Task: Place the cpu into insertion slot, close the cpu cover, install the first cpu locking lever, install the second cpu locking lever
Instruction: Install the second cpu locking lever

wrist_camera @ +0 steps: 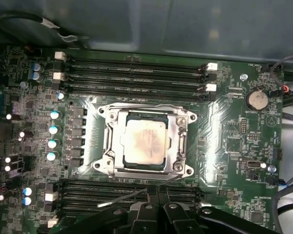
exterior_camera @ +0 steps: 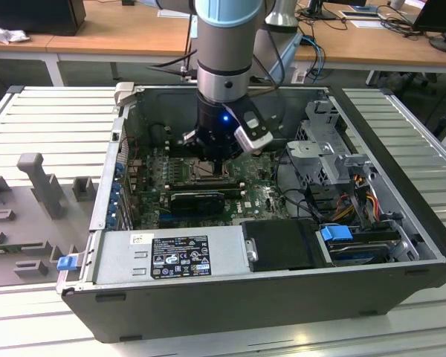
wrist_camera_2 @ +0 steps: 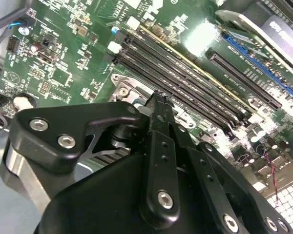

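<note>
Black gripper (wrist_camera: 154, 207) low over your motherboard (wrist_camera: 229, 141), fingers pressed together, nothing between them.

Nearest you in the first wrist view, the closed fingertips sit at the near edge of the socket frame, beside a thin silver locking lever (wrist_camera: 136, 194) that sticks out slanted over the memory slots (wrist_camera: 112, 195). Just past it the cpu (wrist_camera: 145, 142) lies flat in the insertion slot (wrist_camera: 118, 155), with the cpu cover (wrist_camera: 180, 141) down around it. Farther on run more memory slots (wrist_camera: 136, 73). In the exterior view your arm (exterior_camera: 223, 67) reaches down into the open computer case (exterior_camera: 401, 245), mid-board.
</note>
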Available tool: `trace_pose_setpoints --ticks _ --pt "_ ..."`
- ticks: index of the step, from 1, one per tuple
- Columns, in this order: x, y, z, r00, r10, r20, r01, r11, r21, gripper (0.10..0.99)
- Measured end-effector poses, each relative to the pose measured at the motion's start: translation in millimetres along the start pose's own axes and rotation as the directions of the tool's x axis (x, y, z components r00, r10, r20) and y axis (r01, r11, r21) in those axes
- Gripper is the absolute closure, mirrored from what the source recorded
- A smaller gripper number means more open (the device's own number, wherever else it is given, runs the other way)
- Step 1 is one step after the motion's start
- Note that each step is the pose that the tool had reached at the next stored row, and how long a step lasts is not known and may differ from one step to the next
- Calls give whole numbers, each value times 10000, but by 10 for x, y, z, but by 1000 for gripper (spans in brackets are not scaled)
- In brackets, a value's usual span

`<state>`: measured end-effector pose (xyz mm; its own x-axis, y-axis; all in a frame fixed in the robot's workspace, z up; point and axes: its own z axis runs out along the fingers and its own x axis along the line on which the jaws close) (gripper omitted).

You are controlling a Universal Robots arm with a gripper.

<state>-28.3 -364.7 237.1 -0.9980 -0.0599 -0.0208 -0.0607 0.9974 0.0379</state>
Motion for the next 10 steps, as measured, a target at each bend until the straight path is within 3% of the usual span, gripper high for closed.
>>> trace_pose_setpoints --ticks 6,10 --pt "151 -30 -2 10000 1 3 -1 10000 -46 980" --pt "256 -26 32 9999 -162 11 163 9996 -234 980"
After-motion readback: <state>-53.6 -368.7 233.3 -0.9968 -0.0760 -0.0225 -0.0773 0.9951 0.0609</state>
